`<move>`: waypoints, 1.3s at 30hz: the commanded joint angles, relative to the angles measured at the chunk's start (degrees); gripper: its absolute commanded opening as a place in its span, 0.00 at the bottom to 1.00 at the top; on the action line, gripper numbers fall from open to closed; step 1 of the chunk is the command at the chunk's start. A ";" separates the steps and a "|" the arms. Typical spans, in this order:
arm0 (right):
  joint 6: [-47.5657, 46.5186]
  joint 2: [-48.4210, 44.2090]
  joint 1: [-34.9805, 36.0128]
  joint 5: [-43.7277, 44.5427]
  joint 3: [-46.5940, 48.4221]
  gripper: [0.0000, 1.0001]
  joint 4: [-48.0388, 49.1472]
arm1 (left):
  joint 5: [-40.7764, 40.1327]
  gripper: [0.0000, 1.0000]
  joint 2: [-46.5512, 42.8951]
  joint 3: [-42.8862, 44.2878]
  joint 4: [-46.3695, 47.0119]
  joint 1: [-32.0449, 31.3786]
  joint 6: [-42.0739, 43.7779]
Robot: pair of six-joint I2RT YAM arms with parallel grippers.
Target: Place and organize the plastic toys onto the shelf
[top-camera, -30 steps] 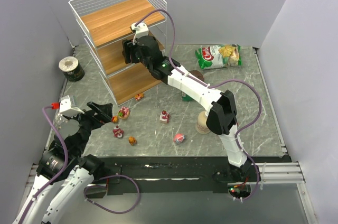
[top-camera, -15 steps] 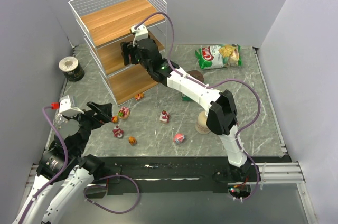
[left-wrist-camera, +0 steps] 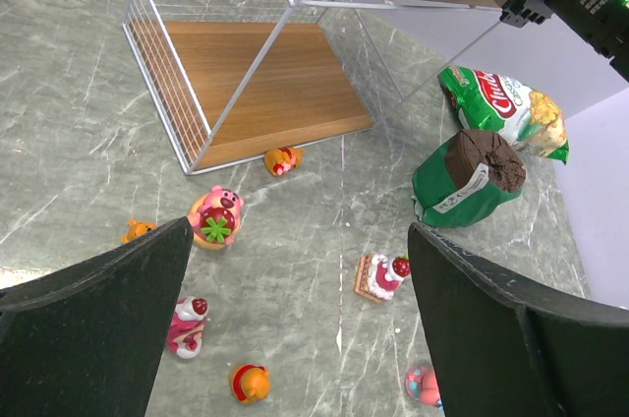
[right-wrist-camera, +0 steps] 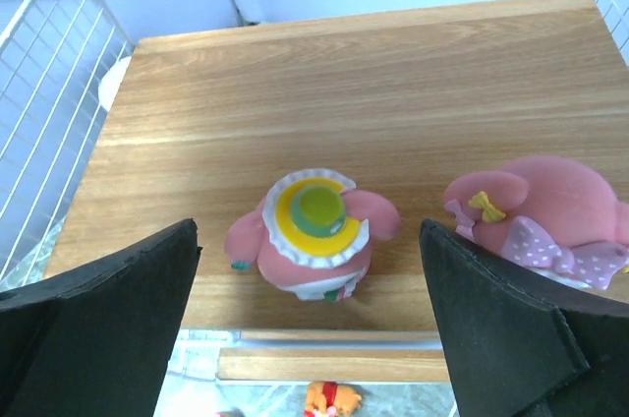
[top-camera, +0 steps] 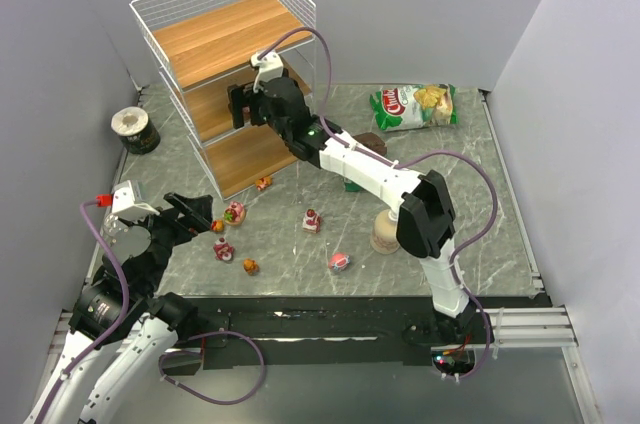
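Right gripper (right-wrist-camera: 308, 240) wide either side of pink figurine (right-wrist-camera: 314, 208) on shelf (right-wrist-camera: 344, 73) | best backed straight out, sparing pink neighbour (right-wrist-camera: 550, 210) | left gripper (left-wrist-camera: 300, 230) wide

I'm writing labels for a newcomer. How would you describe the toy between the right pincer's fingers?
Find the white wire shelf at the far left of the table; the open right pincer reaches into its middle wooden tier. Of the two pink toys there, pick the one with a frilled yellow-and-green cap, not the bow-wearing neighbour.
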 commanded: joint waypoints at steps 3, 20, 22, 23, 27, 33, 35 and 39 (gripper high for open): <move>-0.45 -6.16 0.70 -1.95 -3.11 1.00 2.55 | -0.58 0.96 -0.28 0.29 0.79 -0.16 -0.46; 0.16 -21.16 2.20 0.51 -17.86 1.00 -1.13 | -0.58 0.96 -0.63 0.29 0.70 -0.16 -0.72; 0.86 -24.86 2.20 2.09 -24.69 1.00 -2.19 | -0.40 0.96 -0.46 0.29 0.88 -0.16 -0.46; 1.21 -28.45 2.29 3.14 -26.82 1.00 -3.06 | -0.05 0.96 -0.37 0.38 0.88 -0.16 -0.46; 4.73 -37.08 2.73 4.29 -38.76 1.00 -9.03 | 1.35 0.97 -1.07 -0.06 1.67 -0.16 0.15; 12.19 -42.90 7.46 8.15 -48.80 1.00 -20.18 | 2.93 0.96 -1.95 -0.33 2.37 -0.16 0.60; 15.80 -44.12 9.66 9.21 -51.53 1.00 -21.78 | 3.20 0.97 -2.12 -0.41 2.55 -0.16 0.60; 22.82 -46.23 13.88 11.85 -60.57 0.99 -23.55 | 3.55 0.97 -1.95 -0.41 2.64 -0.16 0.51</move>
